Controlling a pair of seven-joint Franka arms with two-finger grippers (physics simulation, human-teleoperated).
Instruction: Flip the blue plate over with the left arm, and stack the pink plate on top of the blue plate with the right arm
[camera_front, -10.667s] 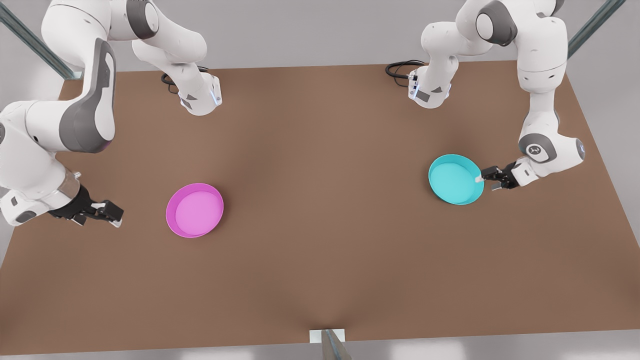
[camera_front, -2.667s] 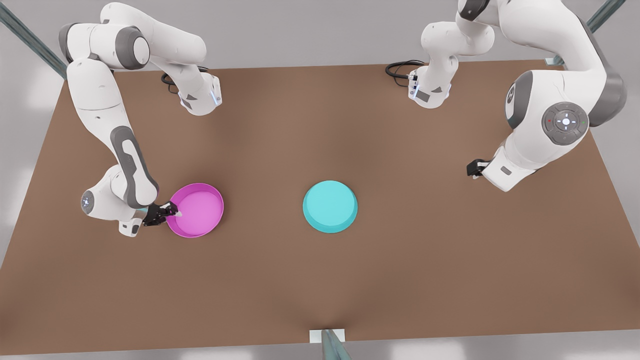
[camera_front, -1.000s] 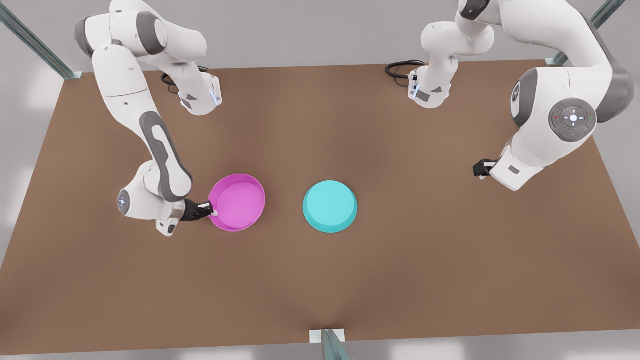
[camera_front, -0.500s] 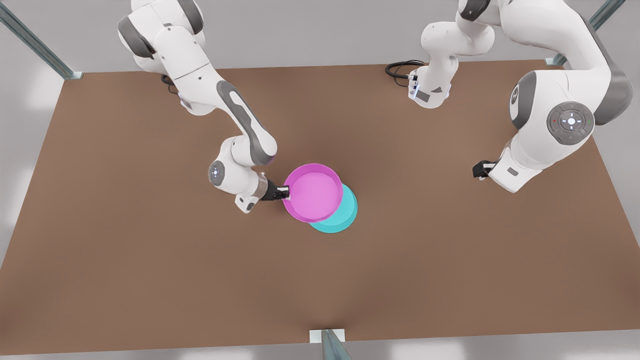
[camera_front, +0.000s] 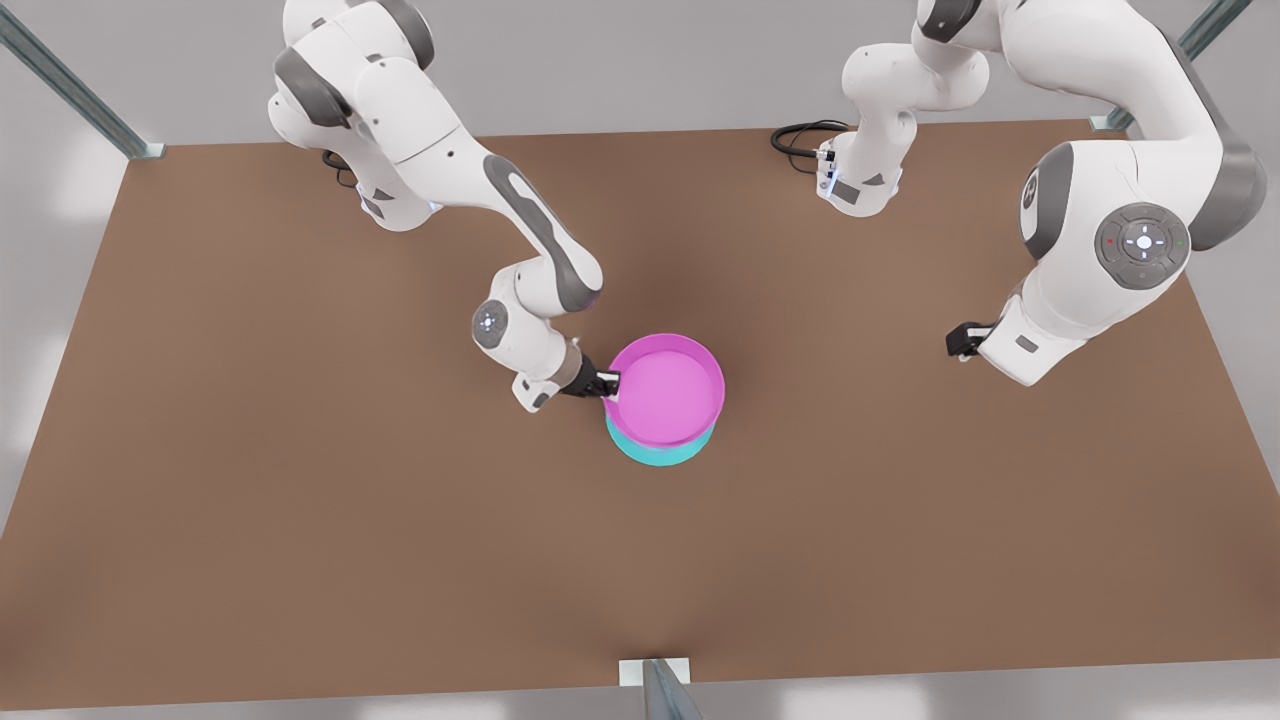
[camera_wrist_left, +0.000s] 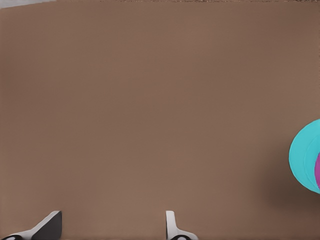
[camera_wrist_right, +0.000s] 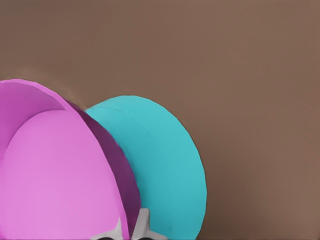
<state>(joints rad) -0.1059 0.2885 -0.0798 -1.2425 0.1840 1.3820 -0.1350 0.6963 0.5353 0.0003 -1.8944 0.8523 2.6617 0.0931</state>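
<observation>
Right gripper (camera_front: 610, 385) clamped on pink plate (camera_front: 668, 388) rim, above blue plate (camera_front: 660, 452), mid-table (camera_front: 300, 520). Left gripper (camera_wrist_left: 112, 227) spread wide, empty, near table's edge.

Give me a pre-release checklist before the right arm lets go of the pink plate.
1. Blue plate flipped, flat bottom up on the table: ok.
2. Right gripper clamped on the pink plate rim, one finger inside and one outside in the right wrist view: ok.
3. Pink plate centred over the blue plate: cannot tell; in the front view blue shows along the near edge, which could be height or offset.
4. Pink plate resting on the blue plate: cannot tell; contact is not visible.
5. Pink plate level: not ok; it looks tilted against the blue plate in the right wrist view.
6. Left gripper open, parked away from the stack: ok.
</observation>
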